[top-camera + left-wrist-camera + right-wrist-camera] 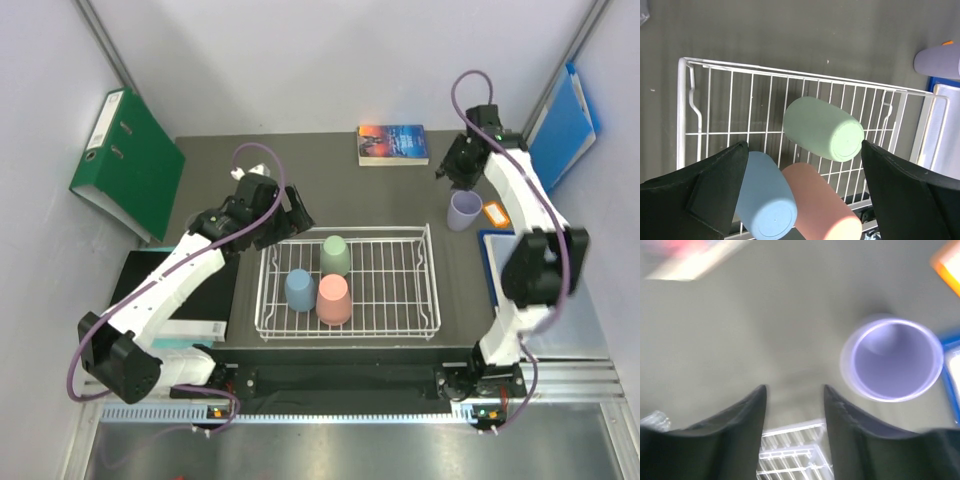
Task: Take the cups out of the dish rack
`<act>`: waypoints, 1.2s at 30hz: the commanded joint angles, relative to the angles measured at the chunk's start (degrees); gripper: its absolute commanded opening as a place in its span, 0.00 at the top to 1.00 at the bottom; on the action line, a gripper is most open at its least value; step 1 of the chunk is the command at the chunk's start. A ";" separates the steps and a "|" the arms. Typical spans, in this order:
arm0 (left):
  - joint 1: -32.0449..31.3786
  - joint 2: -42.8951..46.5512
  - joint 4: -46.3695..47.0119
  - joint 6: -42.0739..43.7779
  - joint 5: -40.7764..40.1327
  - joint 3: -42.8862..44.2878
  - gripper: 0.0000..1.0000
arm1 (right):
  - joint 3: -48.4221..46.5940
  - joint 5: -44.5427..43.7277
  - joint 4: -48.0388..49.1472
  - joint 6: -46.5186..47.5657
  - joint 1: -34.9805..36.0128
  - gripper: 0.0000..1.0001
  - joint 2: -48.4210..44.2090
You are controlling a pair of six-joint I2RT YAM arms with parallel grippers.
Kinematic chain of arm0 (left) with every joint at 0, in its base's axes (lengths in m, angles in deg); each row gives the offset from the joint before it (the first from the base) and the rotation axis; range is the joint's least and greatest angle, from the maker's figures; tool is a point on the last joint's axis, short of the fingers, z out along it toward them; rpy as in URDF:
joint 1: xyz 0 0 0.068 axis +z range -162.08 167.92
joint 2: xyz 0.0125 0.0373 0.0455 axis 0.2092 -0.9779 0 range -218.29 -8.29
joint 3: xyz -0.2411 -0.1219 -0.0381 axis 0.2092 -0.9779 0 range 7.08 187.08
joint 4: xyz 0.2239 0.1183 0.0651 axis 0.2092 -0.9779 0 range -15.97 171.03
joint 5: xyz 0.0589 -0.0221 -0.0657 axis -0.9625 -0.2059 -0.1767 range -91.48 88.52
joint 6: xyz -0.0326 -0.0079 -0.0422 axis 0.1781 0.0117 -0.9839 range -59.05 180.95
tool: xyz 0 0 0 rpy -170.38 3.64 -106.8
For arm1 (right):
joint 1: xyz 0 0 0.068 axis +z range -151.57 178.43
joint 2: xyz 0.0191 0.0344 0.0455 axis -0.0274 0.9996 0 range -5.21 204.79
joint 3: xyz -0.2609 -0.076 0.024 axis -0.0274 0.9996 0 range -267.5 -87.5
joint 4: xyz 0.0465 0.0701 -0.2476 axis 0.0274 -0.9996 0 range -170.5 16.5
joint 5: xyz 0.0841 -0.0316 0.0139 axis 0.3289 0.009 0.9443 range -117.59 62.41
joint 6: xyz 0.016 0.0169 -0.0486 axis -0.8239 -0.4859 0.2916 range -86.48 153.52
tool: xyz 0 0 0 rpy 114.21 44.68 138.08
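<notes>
The white wire dish rack [400, 300] sits mid-table and holds three upside-down cups: sage green [335, 255], light blue [299, 290] and salmon pink [333, 299]. They also show in the left wrist view: green [822, 128], blue [766, 196], pink [822, 205], on the rack [705, 105]. The lavender cup [463, 210] stands upright on the table right of the rack, mouth up in the right wrist view [891, 359]. My left gripper [292, 212] is open and empty above the rack's far left corner. My right gripper [452, 177] is open and empty just beyond the lavender cup. A clear glass shows in part at the edge of the wrist views.
A book [393, 144] lies at the table's back. A green binder [128, 165] leans at the left, a blue folder [563, 125] at the right. An orange item [494, 212] and a blue-edged board [492, 262] lie right of the rack.
</notes>
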 commanded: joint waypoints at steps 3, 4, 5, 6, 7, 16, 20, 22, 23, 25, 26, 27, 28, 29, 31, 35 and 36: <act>-1.47 0.26 -0.30 6.19 -2.13 0.81 0.01 | 26.16 15.32 35.00 6.13 9.20 0.27 -35.80; -2.08 -0.43 -0.91 7.50 -2.75 0.99 0.01 | 30.07 15.07 38.17 6.22 10.70 0.20 -38.79; -2.96 -1.05 -1.44 8.04 -3.45 1.34 0.01 | 33.42 12.02 42.03 5.61 13.76 0.18 -43.95; -4.88 -1.67 -1.88 8.48 -5.46 2.38 0.01 | 39.37 9.99 43.12 4.91 15.27 0.16 -46.18; -5.95 -2.80 -2.06 8.92 -6.52 3.09 0.01 | 42.04 8.58 44.26 4.30 16.67 0.11 -48.29; -12.37 -10.54 -1.97 10.50 -10.14 8.19 0.01 | 51.99 3.38 36.27 0.69 25.65 0.06 -56.48; -13.07 -12.74 -0.57 10.33 -9.79 8.20 0.01 | 53.84 3.46 36.71 -0.81 26.53 0.06 -58.42; -13.25 -14.15 0.49 10.24 -9.44 8.02 0.01 | 53.84 3.47 35.92 -0.98 26.79 0.06 -58.33; -13.25 -14.67 0.58 10.33 -8.91 8.19 0.01 | 54.01 3.47 35.66 -0.98 26.97 0.06 -58.33; -13.34 -16.26 1.10 10.42 -8.82 8.46 0.01 | 54.19 3.47 35.22 -1.07 27.15 0.06 -58.42; -13.43 -16.78 1.19 10.50 -8.64 8.81 0.01 | 54.37 3.47 35.13 -1.07 27.23 0.06 -58.59; -13.43 -17.75 1.37 10.50 -8.64 8.99 0.01 | 54.45 3.47 35.04 -1.16 27.24 0.06 -58.68; -13.51 -18.10 1.37 10.50 -8.64 9.25 0.01 | 54.54 3.55 34.87 -1.07 27.24 0.06 -58.77; -13.69 -18.37 1.37 10.50 -8.82 9.77 0.01 | 54.63 3.56 34.61 -1.07 27.32 0.06 -58.77; -13.78 -19.16 1.37 10.42 -8.99 10.30 0.01 | 54.81 3.38 34.25 -1.07 27.41 0.07 -58.86; -14.30 -18.81 -0.57 9.63 -9.87 13.02 0.01 | 54.98 3.47 33.99 -0.81 27.41 0.07 -58.95; -14.31 -18.11 -0.48 9.54 -10.22 13.29 0.01 | 54.98 3.55 33.99 -0.81 27.41 0.07 -58.86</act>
